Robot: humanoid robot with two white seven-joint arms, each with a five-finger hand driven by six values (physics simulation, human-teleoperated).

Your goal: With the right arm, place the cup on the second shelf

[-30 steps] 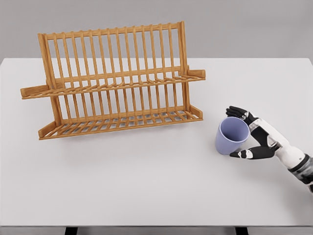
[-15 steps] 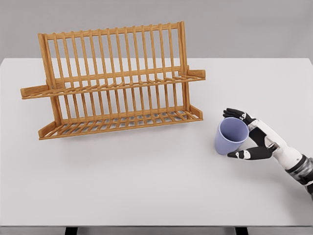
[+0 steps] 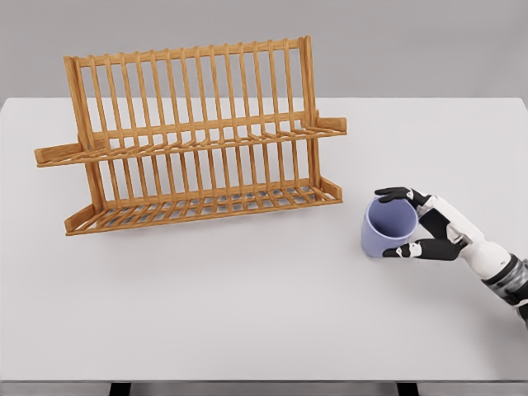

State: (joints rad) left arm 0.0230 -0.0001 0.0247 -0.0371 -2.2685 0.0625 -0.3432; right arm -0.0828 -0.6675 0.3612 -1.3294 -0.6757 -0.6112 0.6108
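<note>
cup (image 3: pixel 389 228): lavender, standing upright on the table with its open mouth facing up; right of the rack's lower right corner and apart from it.
fingers (image 3: pixel 394 194): black-tipped, curled over the cup's upper rim; the thumb (image 3: pixel 404 250) sits against the lower right of the rim, so the cup lies between thumb and fingers.
right hand (image 3: pixel 429 224): white with dark joints, cupped around the cup's right side; whether the grip is firm cannot be told.
right arm (image 3: pixel 499 268): enters from the lower right edge, forearm low over the table.
dish rack (image 3: pixel 194 136): wooden, two tiers of slats, standing on the left half of the table; both shelves hold nothing.
second shelf (image 3: pixel 198 140): the upper tier, well apart from the cup.
table (image 3: pixel 247 305): white, flat.
</note>
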